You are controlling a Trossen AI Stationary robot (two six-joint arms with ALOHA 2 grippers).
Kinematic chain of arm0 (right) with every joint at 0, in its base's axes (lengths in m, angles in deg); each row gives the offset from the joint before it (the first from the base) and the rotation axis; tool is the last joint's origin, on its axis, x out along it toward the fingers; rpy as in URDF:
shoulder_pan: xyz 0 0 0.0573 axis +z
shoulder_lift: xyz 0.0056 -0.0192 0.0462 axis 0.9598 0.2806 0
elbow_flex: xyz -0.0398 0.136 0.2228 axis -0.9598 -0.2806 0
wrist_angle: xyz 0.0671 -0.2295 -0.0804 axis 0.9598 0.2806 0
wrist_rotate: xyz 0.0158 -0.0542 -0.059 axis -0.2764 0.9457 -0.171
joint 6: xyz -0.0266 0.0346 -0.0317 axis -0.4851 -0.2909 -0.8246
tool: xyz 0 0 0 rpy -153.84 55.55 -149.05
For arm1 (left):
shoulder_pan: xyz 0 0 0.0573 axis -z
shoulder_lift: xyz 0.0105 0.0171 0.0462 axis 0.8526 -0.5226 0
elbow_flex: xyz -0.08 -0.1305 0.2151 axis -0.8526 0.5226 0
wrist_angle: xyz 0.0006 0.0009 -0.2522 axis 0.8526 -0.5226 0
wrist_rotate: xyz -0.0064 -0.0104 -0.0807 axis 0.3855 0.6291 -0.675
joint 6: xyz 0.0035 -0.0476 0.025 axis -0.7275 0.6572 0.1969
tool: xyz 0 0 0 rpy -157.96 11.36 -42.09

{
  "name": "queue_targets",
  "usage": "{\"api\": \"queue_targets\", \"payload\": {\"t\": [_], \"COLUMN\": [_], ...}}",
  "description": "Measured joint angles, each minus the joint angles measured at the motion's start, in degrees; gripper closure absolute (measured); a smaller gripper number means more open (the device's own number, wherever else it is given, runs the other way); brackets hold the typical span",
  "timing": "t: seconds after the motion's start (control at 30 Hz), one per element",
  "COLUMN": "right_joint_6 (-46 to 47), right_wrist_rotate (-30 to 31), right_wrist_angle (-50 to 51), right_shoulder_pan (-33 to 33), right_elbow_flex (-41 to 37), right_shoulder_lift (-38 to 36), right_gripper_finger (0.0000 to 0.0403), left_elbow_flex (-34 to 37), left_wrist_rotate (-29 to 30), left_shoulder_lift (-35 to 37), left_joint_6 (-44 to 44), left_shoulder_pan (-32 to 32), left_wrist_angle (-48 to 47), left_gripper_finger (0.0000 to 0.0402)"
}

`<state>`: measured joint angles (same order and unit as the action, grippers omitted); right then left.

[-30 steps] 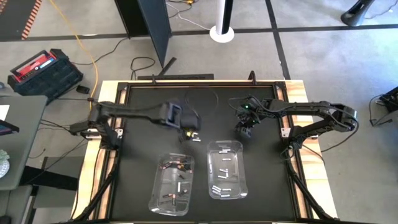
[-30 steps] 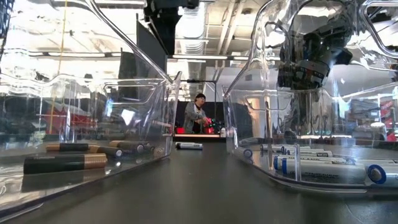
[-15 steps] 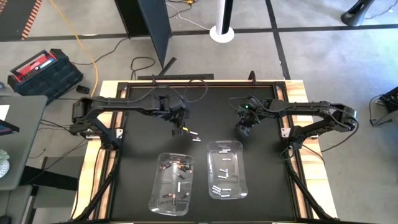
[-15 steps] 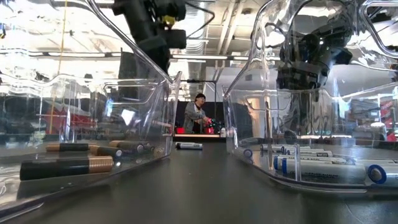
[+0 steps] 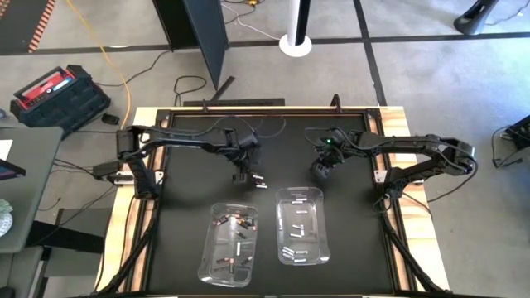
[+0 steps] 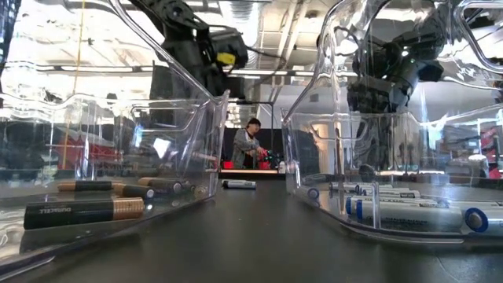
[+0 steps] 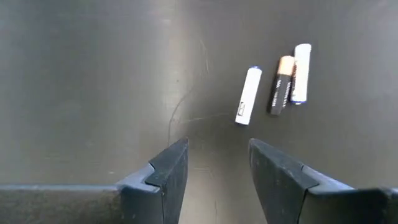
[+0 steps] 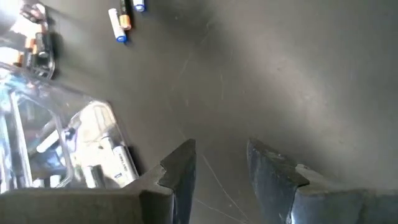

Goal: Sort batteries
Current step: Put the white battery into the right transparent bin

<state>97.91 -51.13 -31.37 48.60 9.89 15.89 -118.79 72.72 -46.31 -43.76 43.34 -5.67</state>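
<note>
Three loose batteries [image 7: 273, 84] lie side by side on the black mat: two white ones and a dark one with a copper end. They also show in the high view [image 5: 261, 181]. My left gripper [image 7: 217, 174] hovers open just left of them [image 5: 243, 172], pointing steeply down, nothing between its fingers. My right gripper [image 8: 221, 168] stands open over bare mat [image 5: 321, 174], beyond the right bin's far end. The left clear bin [image 5: 230, 244] holds dark batteries [image 6: 82, 211]. The right clear bin [image 5: 300, 225] holds white ones [image 6: 409, 208].
Both bins stand in the near half of the mat, with a lane of bare mat [image 6: 251, 228] between them. The table's raised black frame [image 5: 141, 199] borders the mat. A person [image 6: 248, 145] stands in the room far behind the table.
My left gripper has come down toward the mat and turned about, and it now points at the ground just left of the three loose batteries. The batteries have not moved. My right gripper has rolled a little in place.
</note>
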Motion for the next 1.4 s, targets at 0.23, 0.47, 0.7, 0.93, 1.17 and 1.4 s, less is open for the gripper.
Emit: {"api": "queue_targets", "payload": {"t": [0.23, 0.47, 0.7, 0.93, 1.17, 1.4], "right_joint_6": [0.6, 1.2, 1.1, 1.1, 1.1, 1.0], "right_wrist_rotate": [0.2, 0.2, 0.2, 0.2, 0.2, 0.2], "right_wrist_angle": [-0.4, -0.5, -0.6, -0.8, -0.8, -0.7], "right_shoulder_pan": [0.4, 0.4, 0.4, 0.6, 1.1, 1.1], "right_elbow_flex": [0.0, 0.0, 0.0, 0.0, 0.0, 0.0], "right_shoulder_lift": [0.0, 0.0, 0.0, 0.0, 0.0, 0.0], "right_gripper_finger": [0.0241, 0.0241, 0.0241, 0.0241, 0.0241, 0.0241], "left_elbow_flex": [-0.1, -0.1, -0.2, -1.7, -1.7, -1.7], "left_wrist_rotate": [-0.7, -2.4, -7.0, -6.5, -2.4, -2.4], "left_shoulder_lift": [-3.2, -3.3, -5.6, -9.9, -9.8, -9.8], "left_joint_6": [0.9, 0.5, 1.4, 2.7, 1.2, 1.1], "left_shoulder_pan": [0.9, 0.9, 1.1, 1.4, 1.1, 0.8], "left_wrist_angle": [5.0, 7.5, 8.3, 8.6, 8.4, 8.4], "left_gripper_finger": [0.024, 0.024, 0.024, 0.024, 0.024, 0.024]}}
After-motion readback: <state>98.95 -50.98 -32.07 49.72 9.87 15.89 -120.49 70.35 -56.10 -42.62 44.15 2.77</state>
